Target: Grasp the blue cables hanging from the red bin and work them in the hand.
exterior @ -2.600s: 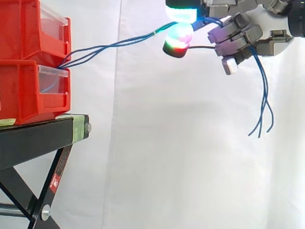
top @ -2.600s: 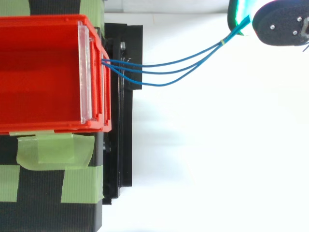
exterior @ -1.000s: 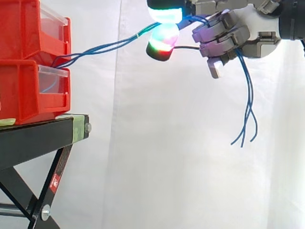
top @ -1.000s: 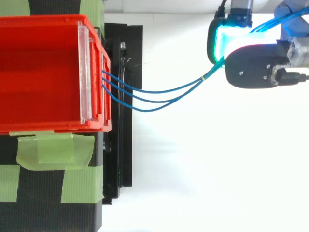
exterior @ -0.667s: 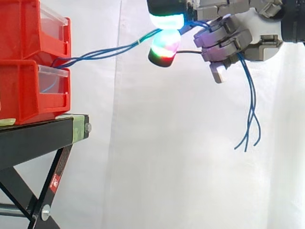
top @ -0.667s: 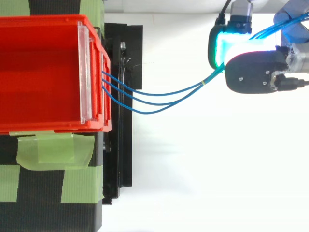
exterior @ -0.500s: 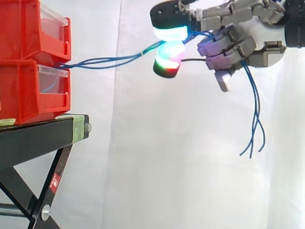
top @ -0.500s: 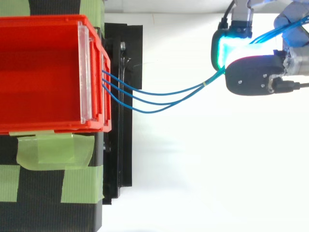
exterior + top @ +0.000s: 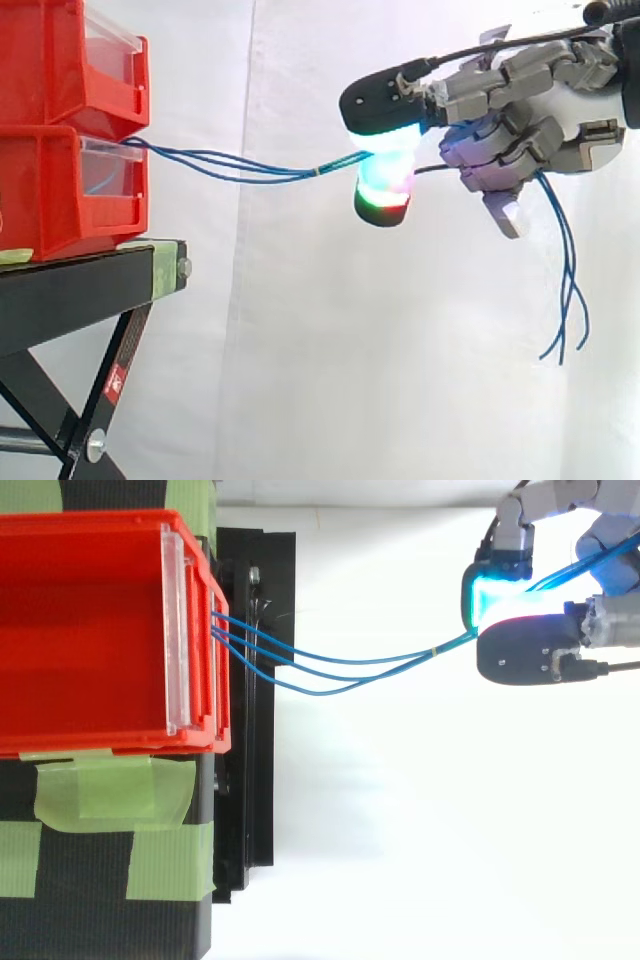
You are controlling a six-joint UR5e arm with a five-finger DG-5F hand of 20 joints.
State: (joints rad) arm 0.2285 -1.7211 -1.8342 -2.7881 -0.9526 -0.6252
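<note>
The hand (image 9: 560, 130) hung in the air to the right of the bins, well apart from them. Two glowing pads (image 9: 383, 190) were pressed together on the cables (image 9: 250, 170), pinching them. The other fingers were curled around the strands behind the pinch. The cables left the front of the stacked bins (image 9: 60, 190), where the upper one met the lower, and ran rightward in a shallow sag to the pads. From above, three strands (image 9: 340, 675) fanned out at the bin (image 9: 100, 742) and gathered into a bundle near the hand (image 9: 530, 650). Their loose ends dangled below the palm. The bins sat on the stand (image 9: 80, 290), before the curtain (image 9: 300, 350).
</note>
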